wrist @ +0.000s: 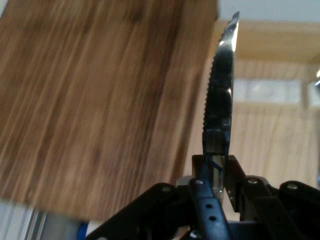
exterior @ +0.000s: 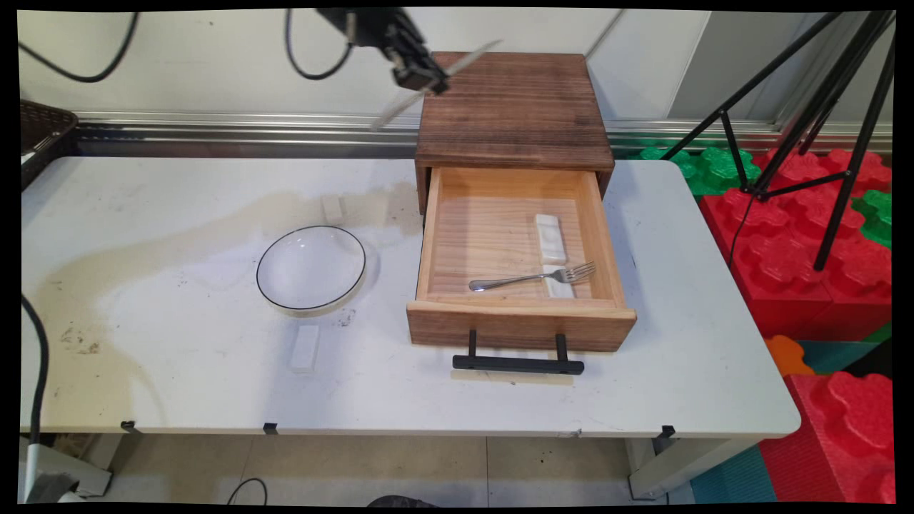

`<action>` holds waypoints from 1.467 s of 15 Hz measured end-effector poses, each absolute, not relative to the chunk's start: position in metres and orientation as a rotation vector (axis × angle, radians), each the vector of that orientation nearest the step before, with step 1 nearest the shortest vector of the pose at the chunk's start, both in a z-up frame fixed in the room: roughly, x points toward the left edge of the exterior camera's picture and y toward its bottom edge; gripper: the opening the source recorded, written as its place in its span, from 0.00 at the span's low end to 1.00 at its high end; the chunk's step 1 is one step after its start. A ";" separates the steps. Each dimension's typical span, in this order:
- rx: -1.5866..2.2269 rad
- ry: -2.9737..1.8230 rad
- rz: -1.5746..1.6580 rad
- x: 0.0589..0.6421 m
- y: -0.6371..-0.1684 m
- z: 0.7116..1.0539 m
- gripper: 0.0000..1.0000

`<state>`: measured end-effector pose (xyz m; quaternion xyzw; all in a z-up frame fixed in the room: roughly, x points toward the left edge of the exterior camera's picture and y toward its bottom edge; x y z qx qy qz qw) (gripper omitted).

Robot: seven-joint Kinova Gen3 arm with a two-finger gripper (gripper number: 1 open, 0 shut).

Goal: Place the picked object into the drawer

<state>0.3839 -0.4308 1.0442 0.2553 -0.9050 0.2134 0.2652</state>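
My gripper (exterior: 423, 77) hangs high near the top of the main view, above the left edge of the dark wooden cabinet (exterior: 514, 107). It is shut on a metal table knife (exterior: 435, 82), which sticks out both ways and looks blurred. In the hand view the knife's serrated blade (wrist: 220, 95) rises from between the fingers (wrist: 202, 172), with the cabinet top (wrist: 100, 95) at left and the drawer's pale inside (wrist: 270, 130) at right. The drawer (exterior: 514, 250) is pulled open; inside lie a fork (exterior: 532, 277) and two white rests (exterior: 550, 238).
A white plate with a dark rim (exterior: 311, 267) sits on the white table (exterior: 178, 371) left of the drawer. Small white blocks lie near it, one in front (exterior: 305, 348) and one behind (exterior: 332, 208). Black tripod legs (exterior: 807, 107) and red foam blocks (exterior: 807, 243) stand at right.
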 end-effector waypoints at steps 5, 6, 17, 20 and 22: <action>0.582 -2.428 0.520 0.336 -0.444 1.045 0.00; 0.568 -2.426 0.507 0.327 -0.447 1.042 0.00; 0.488 -2.468 0.388 0.279 -0.486 0.969 0.00; 0.482 -2.484 0.361 0.276 -0.493 0.946 0.00; 0.483 -2.494 0.347 0.275 -0.498 0.932 0.00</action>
